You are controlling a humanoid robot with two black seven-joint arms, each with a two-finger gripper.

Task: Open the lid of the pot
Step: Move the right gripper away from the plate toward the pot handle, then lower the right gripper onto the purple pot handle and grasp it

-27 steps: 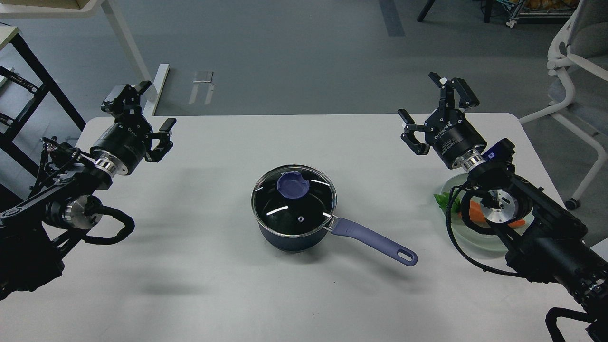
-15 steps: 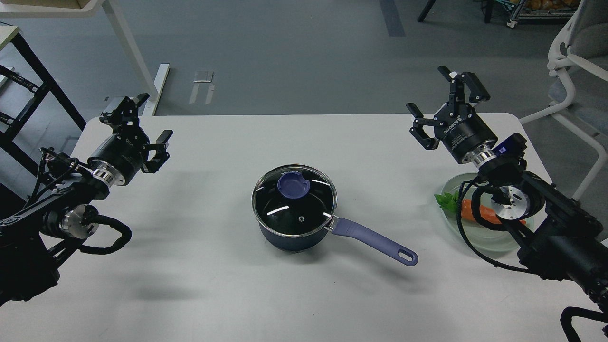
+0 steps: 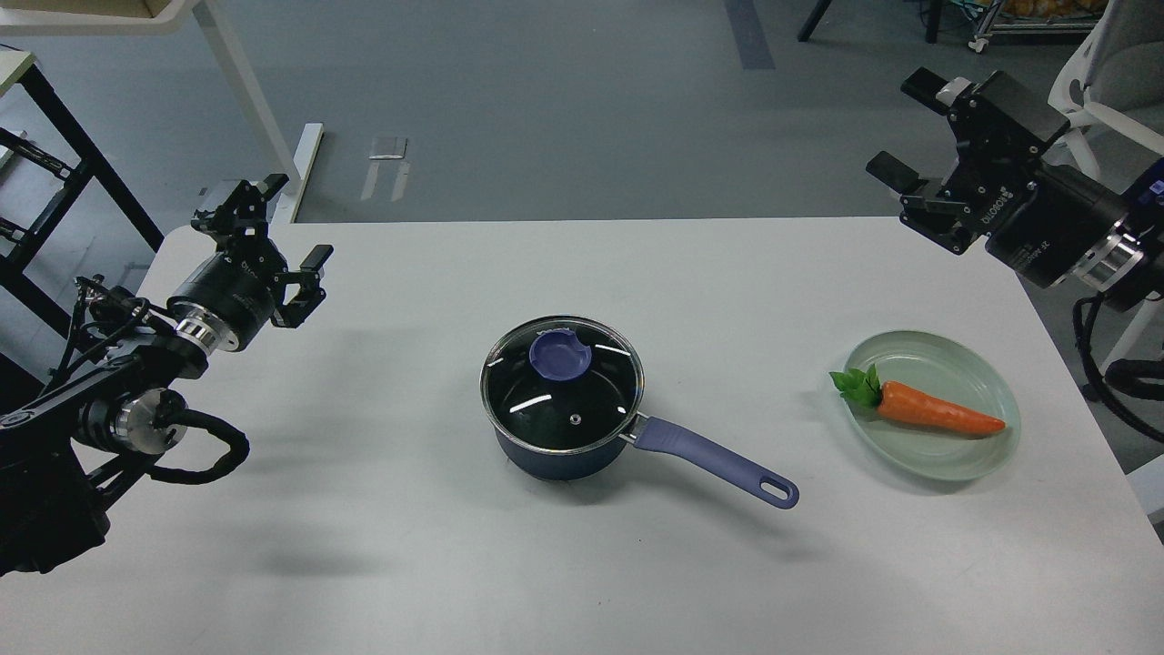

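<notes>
Right gripper (image 3: pixel 909 123) has swung up and out past the table's (image 3: pixel 364 564) far right corner since the earlier frames, uncovering the plate (image 3: pixel 937 459) it had partly hidden. Left gripper (image 3: pixel 277 218) has barely shifted, holding over the far left corner. Pot (image 3: pixel 555 450) and lid (image 3: pixel 562 382) unmoved.

Pot stands near the middle of the table, well apart from both grippers: the left one is off to its far left, the right one well off toward the far right, above the table edge. Neither touches anything.

Both grippers have fingers spread, nothing between them.

Pot is small, dark navy outside, black inside, steel rim. Its long lavender handle (image 3: pixel 718 459) runs toward the near right, a hole at its end. Lid is seated flat on the rim, clear glass with a steel edge, lavender knob (image 3: pixel 557 355) toward the far side, small vent hole nearer the front.

Pale green plate sits near the right edge, a toy carrot (image 3: pixel 932 409) lying across it, green leaves pointing left.
</notes>
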